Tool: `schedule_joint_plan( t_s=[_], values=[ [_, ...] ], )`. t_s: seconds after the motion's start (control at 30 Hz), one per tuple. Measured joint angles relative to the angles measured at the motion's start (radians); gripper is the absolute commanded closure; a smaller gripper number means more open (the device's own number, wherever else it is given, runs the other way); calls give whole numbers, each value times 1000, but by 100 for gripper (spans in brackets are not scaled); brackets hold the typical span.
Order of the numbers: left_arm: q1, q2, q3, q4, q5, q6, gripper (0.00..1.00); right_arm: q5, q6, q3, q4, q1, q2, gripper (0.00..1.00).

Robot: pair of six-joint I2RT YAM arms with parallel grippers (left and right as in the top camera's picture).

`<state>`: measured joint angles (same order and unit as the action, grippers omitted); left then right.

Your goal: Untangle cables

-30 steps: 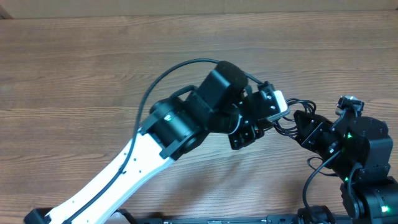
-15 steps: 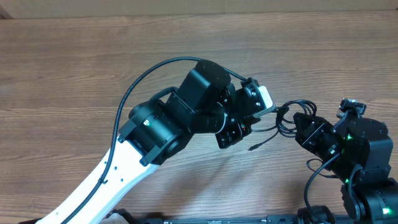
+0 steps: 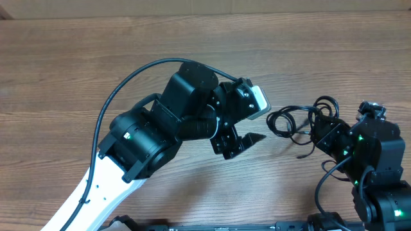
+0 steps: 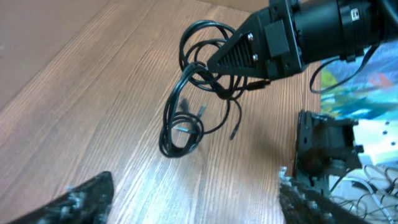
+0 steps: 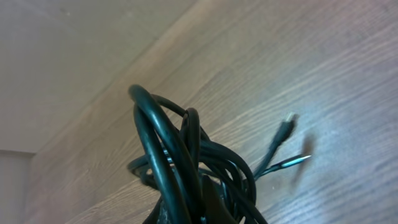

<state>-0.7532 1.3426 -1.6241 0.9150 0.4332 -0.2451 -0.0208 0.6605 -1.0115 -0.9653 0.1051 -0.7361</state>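
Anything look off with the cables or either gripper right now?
Nothing looks damaged or spilled. The cables are one knotted bundle dangling from the shut right gripper, with loose plug ends hanging free. The left gripper is open, empty and apart from the bundle.

Wood-grain table (image 3: 77, 58); pale wall (image 5: 50, 62) beyond edge.

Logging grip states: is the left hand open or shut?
Open. The left hand shows its fingers wide apart, nothing between; the cables hang from the right hand.
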Motion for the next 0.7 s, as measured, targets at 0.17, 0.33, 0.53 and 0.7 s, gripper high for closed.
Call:
schedule_joint_plan(
  t_s=[0.17,0.33,0.53,0.7],
  values=[
    [1,0,0,2,0,0,0,-54,-55,0,49,0,0,96],
    [1,0,0,3,0,-3,0,-187,-195,0,91,0,0,96],
    [1,0,0,7,-9,-17,0,-275,-329,0,82,0,0,96],
    [1,0,0,21,-12,-17,0,-372,-417,0,107,0,0,96]
  ],
)
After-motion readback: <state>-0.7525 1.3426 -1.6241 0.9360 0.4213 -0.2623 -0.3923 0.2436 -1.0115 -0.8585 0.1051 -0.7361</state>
